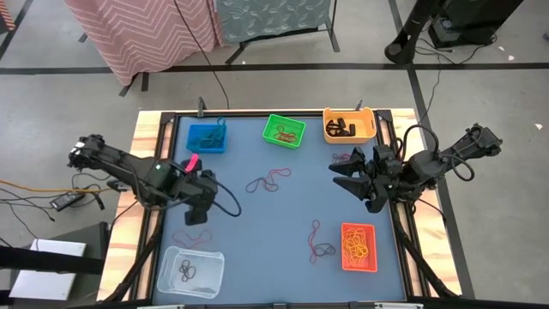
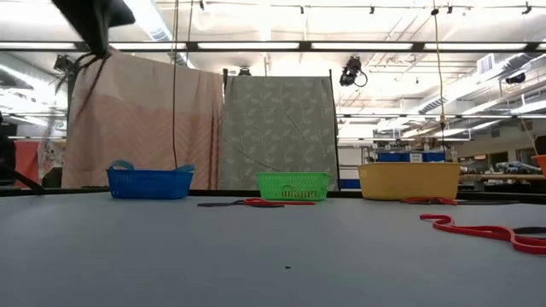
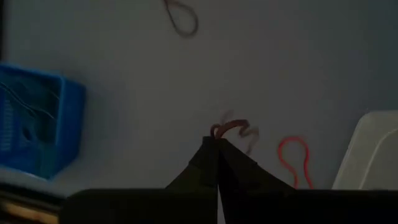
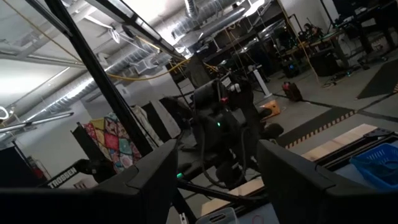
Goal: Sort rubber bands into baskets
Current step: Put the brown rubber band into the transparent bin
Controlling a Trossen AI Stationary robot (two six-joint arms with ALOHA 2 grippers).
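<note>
Near the clear basket point(image 1: 190, 271), the left gripper point(image 3: 217, 142) is clamped on a thin red rubber band point(image 3: 231, 128), likely light, floppy and best pinched mid-strand; the right gripper point(image 1: 350, 176) waits spread open.

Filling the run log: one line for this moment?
left gripper: shut on thin red rubber band | right gripper: open, raised, idle
</note>
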